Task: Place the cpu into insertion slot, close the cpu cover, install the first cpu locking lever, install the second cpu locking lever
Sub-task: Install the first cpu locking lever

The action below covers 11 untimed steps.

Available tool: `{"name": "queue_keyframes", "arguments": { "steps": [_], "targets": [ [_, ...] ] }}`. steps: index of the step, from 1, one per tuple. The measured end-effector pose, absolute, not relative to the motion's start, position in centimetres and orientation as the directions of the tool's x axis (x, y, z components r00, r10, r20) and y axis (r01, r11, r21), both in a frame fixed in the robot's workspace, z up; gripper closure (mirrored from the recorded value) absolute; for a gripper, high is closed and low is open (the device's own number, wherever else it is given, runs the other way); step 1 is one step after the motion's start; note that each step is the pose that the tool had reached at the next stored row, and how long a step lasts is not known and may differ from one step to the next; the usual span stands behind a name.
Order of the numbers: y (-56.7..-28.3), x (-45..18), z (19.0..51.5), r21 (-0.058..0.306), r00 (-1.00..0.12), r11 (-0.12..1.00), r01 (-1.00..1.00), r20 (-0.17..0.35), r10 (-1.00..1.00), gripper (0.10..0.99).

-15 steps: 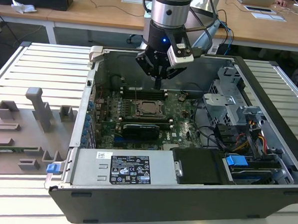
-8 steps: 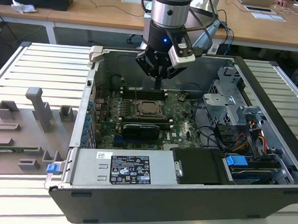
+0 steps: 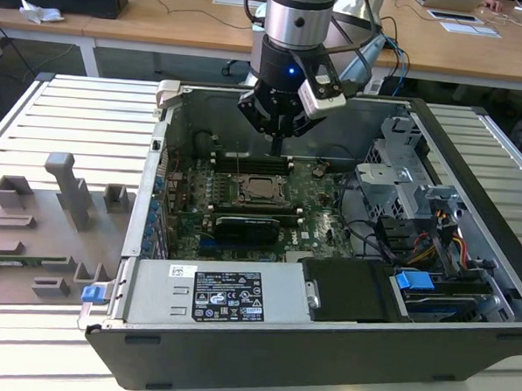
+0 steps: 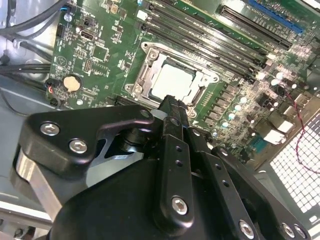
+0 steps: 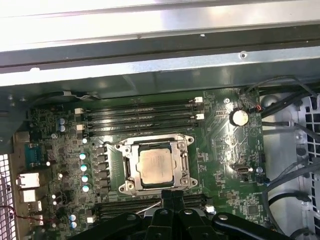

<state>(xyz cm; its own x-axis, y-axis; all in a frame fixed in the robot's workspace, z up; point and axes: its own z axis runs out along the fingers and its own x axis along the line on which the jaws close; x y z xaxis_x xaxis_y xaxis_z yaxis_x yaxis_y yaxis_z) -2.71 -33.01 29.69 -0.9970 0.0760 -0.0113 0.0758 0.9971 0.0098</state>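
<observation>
The cpu (image 5: pixel 156 167) lies in the insertion slot (image 5: pixel 135 175), and the cpu cover (image 5: pixel 152 144) seems folded down around it, so I judge the work stands at the locking levers; whether either one is latched, I cannot tell. This step calls for a narrow, exact push on a thin lever beside the frame, without pressing the chip. The gripper (image 5: pixel 167 194) has its fingers pressed together, holds nothing, and hangs just beside the socket edge, seemingly above the board
</observation>
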Motion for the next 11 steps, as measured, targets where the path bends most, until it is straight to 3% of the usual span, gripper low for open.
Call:
{"name": "queue_keyframes", "arguments": {
  "steps": [11],
  "targets": [
    [-33.00, -2.72, 29.69, 0.025, -0.996, 0.996, -0.084, -0.010, -0.084, 0.980]
  ]
}}
